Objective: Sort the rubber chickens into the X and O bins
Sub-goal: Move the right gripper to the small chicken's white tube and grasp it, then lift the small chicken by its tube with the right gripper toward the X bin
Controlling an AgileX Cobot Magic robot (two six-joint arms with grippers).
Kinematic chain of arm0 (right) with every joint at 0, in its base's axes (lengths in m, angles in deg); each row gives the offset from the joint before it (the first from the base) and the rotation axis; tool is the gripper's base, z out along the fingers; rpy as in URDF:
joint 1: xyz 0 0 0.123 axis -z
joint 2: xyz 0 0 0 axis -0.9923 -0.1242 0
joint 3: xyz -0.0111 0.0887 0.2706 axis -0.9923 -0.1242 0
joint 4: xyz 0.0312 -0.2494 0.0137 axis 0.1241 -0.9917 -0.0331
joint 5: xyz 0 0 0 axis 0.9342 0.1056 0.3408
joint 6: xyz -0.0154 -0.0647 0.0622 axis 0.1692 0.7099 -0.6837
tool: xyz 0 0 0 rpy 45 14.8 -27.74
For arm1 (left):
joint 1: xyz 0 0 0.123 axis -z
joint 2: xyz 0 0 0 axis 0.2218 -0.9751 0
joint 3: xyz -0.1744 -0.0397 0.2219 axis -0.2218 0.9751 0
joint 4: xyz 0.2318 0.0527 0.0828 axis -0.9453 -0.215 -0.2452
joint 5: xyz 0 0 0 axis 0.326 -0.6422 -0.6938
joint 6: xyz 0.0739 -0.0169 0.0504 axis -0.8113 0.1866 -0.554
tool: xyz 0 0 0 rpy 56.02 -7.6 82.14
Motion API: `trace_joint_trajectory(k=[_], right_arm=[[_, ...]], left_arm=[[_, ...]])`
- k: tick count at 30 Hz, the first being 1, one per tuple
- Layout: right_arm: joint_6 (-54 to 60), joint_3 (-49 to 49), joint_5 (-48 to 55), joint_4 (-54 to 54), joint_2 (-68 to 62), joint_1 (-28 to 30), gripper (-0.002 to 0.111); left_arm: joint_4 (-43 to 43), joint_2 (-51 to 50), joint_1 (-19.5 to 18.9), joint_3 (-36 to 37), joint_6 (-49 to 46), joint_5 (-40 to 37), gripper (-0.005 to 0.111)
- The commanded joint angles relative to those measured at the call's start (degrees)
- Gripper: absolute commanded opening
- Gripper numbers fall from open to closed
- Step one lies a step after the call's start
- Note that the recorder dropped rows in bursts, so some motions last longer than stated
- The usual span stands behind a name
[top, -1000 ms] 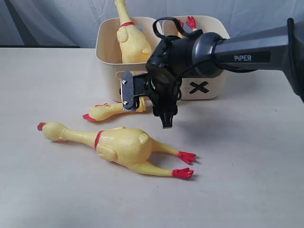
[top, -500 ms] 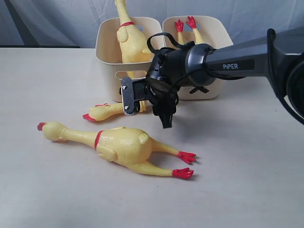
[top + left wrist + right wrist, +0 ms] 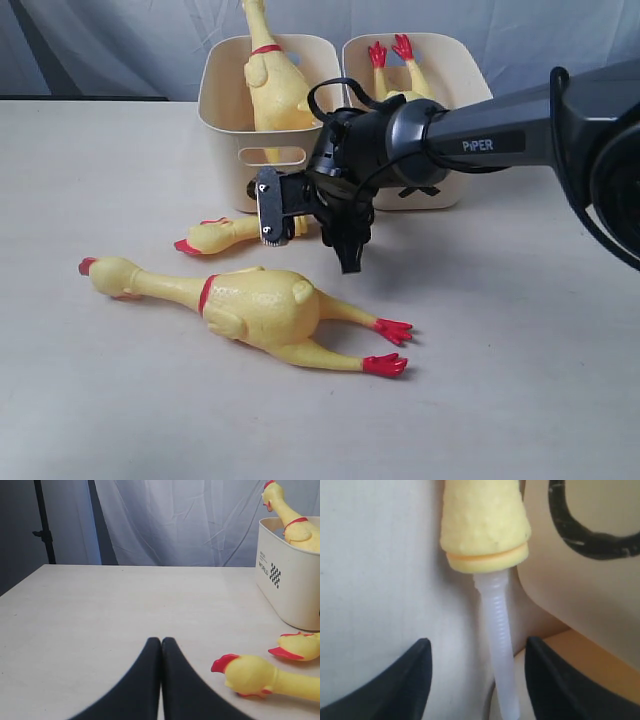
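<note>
A small rubber chicken [image 3: 225, 235] lies on the table in front of the O bin [image 3: 225, 110]. My right gripper [image 3: 308, 228] hangs open over its rear end. In the right wrist view the fingers [image 3: 415, 675] straddle a white ribbed tube [image 3: 497, 625] that sticks out of the chicken's yellow tapered end [image 3: 485, 525]; the black O [image 3: 590, 535] shows beside it. One large chicken [image 3: 255, 305] lies in front. Another large chicken [image 3: 275, 85] stands in the O bin. A small chicken [image 3: 395, 65] sits feet up in the other bin [image 3: 455, 70], whose mark is partly hidden by the arm. My left gripper [image 3: 161, 641] is shut and empty.
Both bins stand side by side at the back of the table. A grey curtain hangs behind them. In the left wrist view a dark stand [image 3: 42, 525] rises beyond the table's far edge, and the lying large chicken's head [image 3: 247, 675] is near that gripper.
The right arm has shifted left and slightly down over the small chicken's rear end, and now partly covers the black X on the right bin. The chickens have not moved.
</note>
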Motion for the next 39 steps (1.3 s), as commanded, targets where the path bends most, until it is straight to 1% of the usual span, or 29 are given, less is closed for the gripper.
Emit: trace_joint_trajectory(k=[1,10,11,16,18,28,30,35,39], right_arm=[[-3.64,0.16,0.56,-1.73,0.08,0.26,0.053],[-6.59,0.16,0.58,-3.14,-0.07,1.36,0.051],[-6.59,0.16,0.58,-3.28,-0.23,1.36,0.05],[-6.59,0.16,0.45,-3.08,-1.51,1.36,0.03],[-6.59,0.16,0.57,-3.08,-2.04,1.36,0.025],[-6.59,0.16,2.62,-3.16,-2.87,1.36,0.024],[-6.59,0.16,3.51,-3.16,-2.87,1.36,0.019],[-6.59,0.16,4.53,-3.29,-2.87,1.36,-0.001],[-6.59,0.16,4.63,-3.18,-2.87,1.36,-0.001]], left_arm=[[0.14,0.3,0.1,-0.14,0.21,0.4,0.0],[0.14,0.3,0.1,-0.14,0.21,0.4,0.0],[0.14,0.3,0.1,-0.14,0.21,0.4,0.0],[0.14,0.3,0.1,-0.14,0.21,0.4,0.0],[0.14,0.3,0.1,-0.14,0.21,0.4,0.0],[0.14,0.3,0.1,-0.14,0.21,0.4,0.0],[0.14,0.3,0.1,-0.14,0.21,0.4,0.0],[0.14,0.3,0.1,-0.14,0.21,0.4,0.0],[0.14,0.3,0.1,-0.14,0.21,0.4,0.0]])
